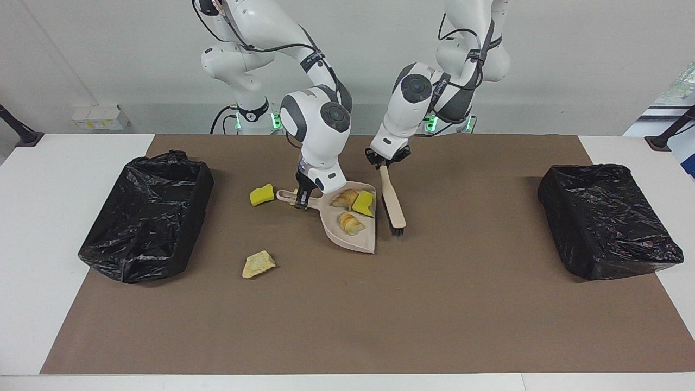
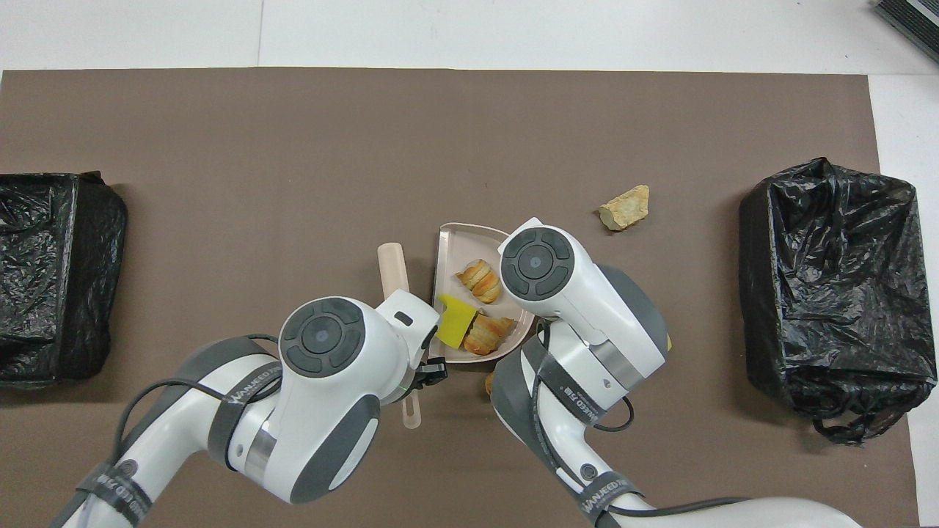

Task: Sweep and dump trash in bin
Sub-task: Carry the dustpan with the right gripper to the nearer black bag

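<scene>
Item: sweeping stage, part done.

- Right gripper: clamped on the handle of the dustpan, which sits mid-mat.
- Left gripper: closed on the top of the brush, bristles down just beside the pan's open edge.
- Trash in the pan: two bread-like pieces and one yellow sponge chunk.
- Trash loose on the mat: a yellow sponge beside the pan handle, a pale lump farther from the robots.
- Bins: black-lined bin at the right arm's end, another at the left arm's end.

Next, judged: brush the loose scraps in, or carry the pan level to a bin (tilt risks spillage).

Hidden: overhead, both arms cover the grips; a scrap by the right arm is barely visible.
</scene>
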{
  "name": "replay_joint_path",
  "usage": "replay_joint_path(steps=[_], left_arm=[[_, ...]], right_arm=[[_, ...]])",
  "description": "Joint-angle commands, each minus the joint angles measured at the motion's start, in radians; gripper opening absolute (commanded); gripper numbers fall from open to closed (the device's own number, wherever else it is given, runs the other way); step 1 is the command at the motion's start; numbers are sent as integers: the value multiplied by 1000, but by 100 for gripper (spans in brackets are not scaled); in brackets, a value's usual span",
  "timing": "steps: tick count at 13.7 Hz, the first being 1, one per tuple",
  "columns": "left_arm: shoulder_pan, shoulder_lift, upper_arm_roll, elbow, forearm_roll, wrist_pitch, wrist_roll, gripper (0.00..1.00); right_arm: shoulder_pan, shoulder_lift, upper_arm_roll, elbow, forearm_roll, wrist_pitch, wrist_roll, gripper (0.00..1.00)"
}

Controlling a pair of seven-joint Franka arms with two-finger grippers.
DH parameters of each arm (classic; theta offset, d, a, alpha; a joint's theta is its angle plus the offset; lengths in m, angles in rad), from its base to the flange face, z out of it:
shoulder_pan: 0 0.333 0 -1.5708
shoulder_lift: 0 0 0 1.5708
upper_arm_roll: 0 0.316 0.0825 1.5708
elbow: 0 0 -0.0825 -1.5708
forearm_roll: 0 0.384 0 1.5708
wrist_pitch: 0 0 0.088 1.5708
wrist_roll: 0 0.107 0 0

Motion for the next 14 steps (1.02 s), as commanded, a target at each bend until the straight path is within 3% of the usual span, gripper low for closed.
replay_joint_path(steps=[1, 4, 7, 12, 14], left_arm=[[37, -85, 2, -7, 32, -94, 34, 0], [31, -136, -4, -30, 66, -180, 28, 0], [3, -189, -12, -90, 64, -188, -1, 0], [-161, -214, -14, -162, 49, -153, -101, 0], [-237, -258, -14, -243, 31, -86, -145, 0]], right_arm=[[-22, -44, 8, -34, 21, 22, -19, 0], [-87, -90, 8, -31, 51, 7, -112, 0], [-140, -132, 7, -13, 76, -50, -222, 0], [-293, -192, 1, 3, 75, -115, -432, 0], [-355, -203, -4, 6, 58, -137, -485, 0]])
